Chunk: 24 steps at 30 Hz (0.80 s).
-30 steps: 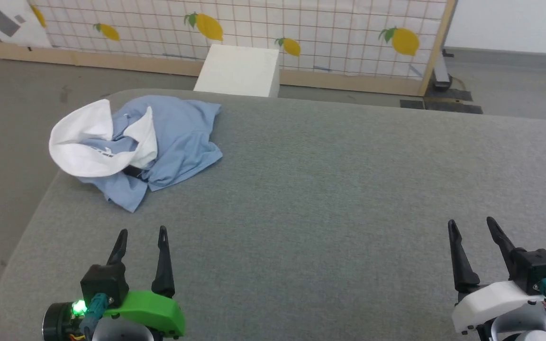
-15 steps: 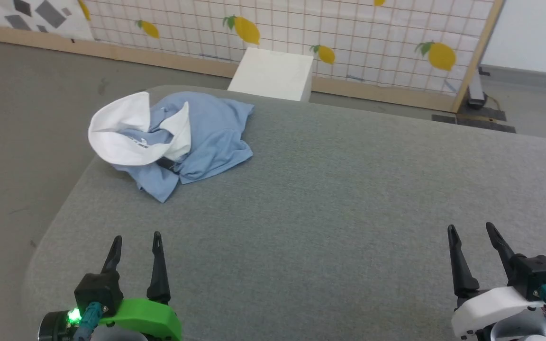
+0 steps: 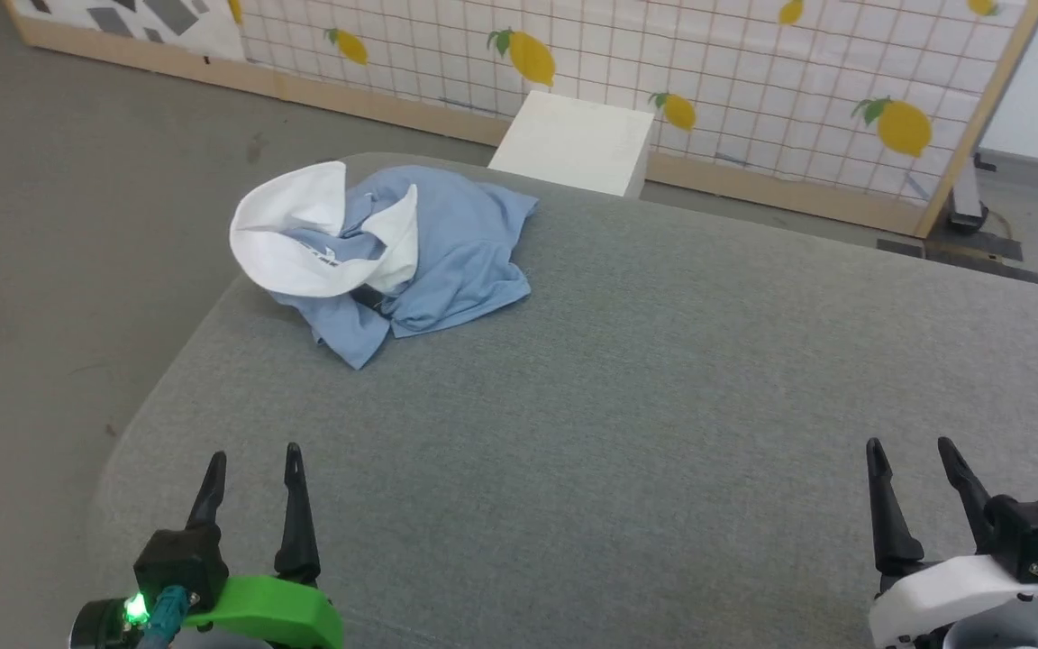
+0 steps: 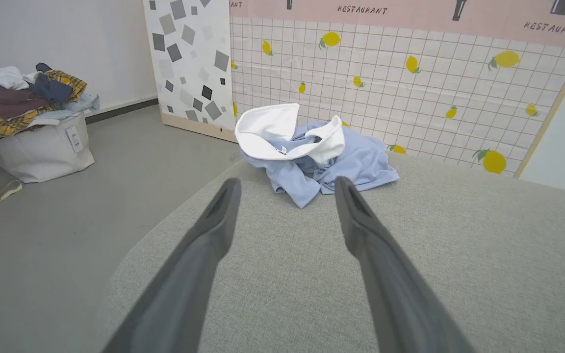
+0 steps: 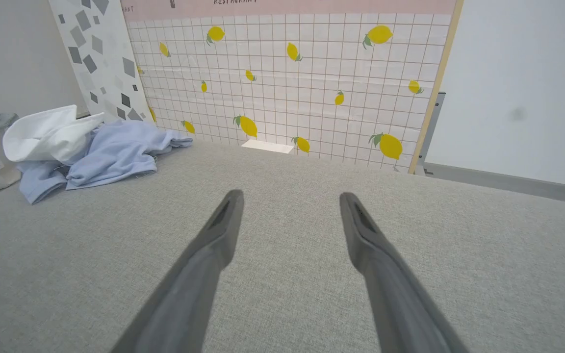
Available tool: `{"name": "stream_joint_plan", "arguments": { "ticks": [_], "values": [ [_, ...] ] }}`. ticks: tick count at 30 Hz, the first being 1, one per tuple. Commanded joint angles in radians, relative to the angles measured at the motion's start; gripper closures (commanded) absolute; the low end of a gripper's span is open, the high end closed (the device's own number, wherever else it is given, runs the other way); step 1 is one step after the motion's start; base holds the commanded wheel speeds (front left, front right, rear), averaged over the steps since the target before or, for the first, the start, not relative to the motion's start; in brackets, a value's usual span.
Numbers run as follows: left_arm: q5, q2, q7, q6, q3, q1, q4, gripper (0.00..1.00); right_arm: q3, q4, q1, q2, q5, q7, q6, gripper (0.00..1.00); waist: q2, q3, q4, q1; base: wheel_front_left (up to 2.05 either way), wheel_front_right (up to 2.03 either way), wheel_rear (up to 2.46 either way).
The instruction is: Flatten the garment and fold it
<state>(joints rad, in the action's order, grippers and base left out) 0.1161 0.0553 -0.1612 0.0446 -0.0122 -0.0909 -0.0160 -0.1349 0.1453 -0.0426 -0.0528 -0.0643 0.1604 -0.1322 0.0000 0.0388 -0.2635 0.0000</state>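
This looks like a staged test lab: wood-framed backdrop panels [image 4: 410, 88] printed with lemon tiles and "RESTAURANT" stand on a bare grey floor [image 4: 115, 186] before plain white walls [image 5: 523, 73], near a bag [image 4: 42, 152] heaped with clothes

The garment [image 3: 456, 243] lies on the table [image 3: 663, 379], at its far left corner. Behind the table's far edge a box [image 3: 573, 144] stands on the floor, and behind that a partition [image 3: 753, 63]. Left of the table, a bag [image 4: 42, 147] sits on the floor. Over the table's near edge hang the left gripper [image 3: 251, 457] at the left and the right gripper [image 3: 911, 446] at the right.
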Motion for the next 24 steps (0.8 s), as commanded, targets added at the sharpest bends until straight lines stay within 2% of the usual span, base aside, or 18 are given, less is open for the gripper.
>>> {"name": "stream_joint_plan", "arguments": {
  "ticks": [1,9,11,24],
  "values": [
    [0.016,-0.003,-0.012,0.002,0.002,-0.014,-0.004,0.0,-0.005,0.008,-0.004,0.002,-0.006,0.013,0.001,0.0,0.0,0.0,-0.012,0.0,0.0,0.0,0.0],
    [0.029,-0.004,-0.029,0.009,-0.001,-0.019,-0.005,0.0,-0.003,0.012,-0.007,0.002,0.022,0.03,0.001,0.0,0.0,0.0,-0.048,0.0,0.0,0.0,0.0],
    [0.047,-0.004,-0.045,0.017,-0.007,-0.028,-0.004,0.0,0.006,0.018,-0.015,0.002,0.047,0.046,0.001,0.0,0.0,0.002,-0.084,0.0,0.0,0.0,0.0],
    [0.073,-0.005,-0.072,0.032,-0.016,-0.036,0.001,0.0,-0.008,0.032,-0.011,0.002,0.051,0.073,0.001,0.0,0.0,-0.002,-0.133,0.0,0.0,0.0,0.0]
  ]
}}
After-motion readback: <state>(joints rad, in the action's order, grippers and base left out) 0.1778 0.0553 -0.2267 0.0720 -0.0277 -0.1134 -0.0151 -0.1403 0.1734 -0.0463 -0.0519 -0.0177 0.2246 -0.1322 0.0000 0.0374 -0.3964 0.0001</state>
